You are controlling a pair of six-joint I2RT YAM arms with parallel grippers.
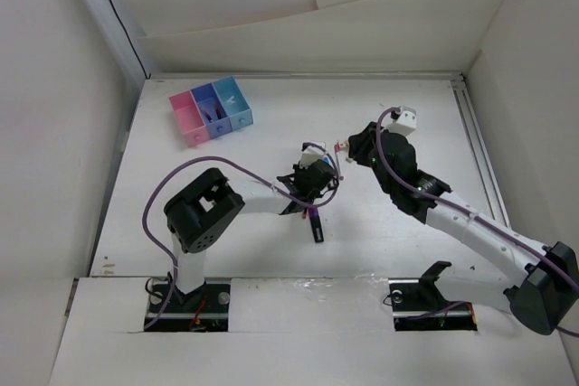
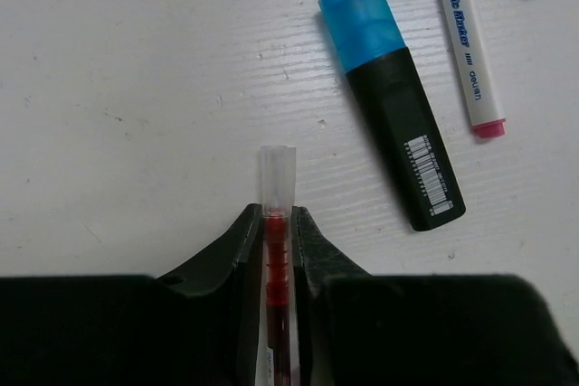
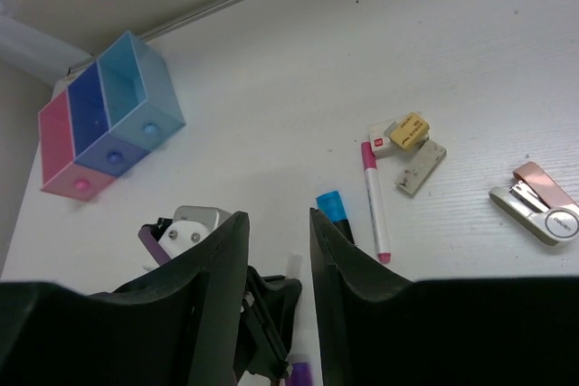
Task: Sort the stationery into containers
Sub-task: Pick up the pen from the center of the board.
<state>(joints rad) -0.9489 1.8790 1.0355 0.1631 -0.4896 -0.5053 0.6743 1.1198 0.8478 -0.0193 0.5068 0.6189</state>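
The left tool [image 2: 276,228] is pinched shut on a red pen [image 2: 277,174], its clear end poking out ahead of the tips. Light, stiff and slick, it could swivel; a grip nearer mid-barrel looks steadier. The right tool [image 3: 279,250] stands parted, empty; the bins [image 3: 149,128] sit far ahead-left of it.
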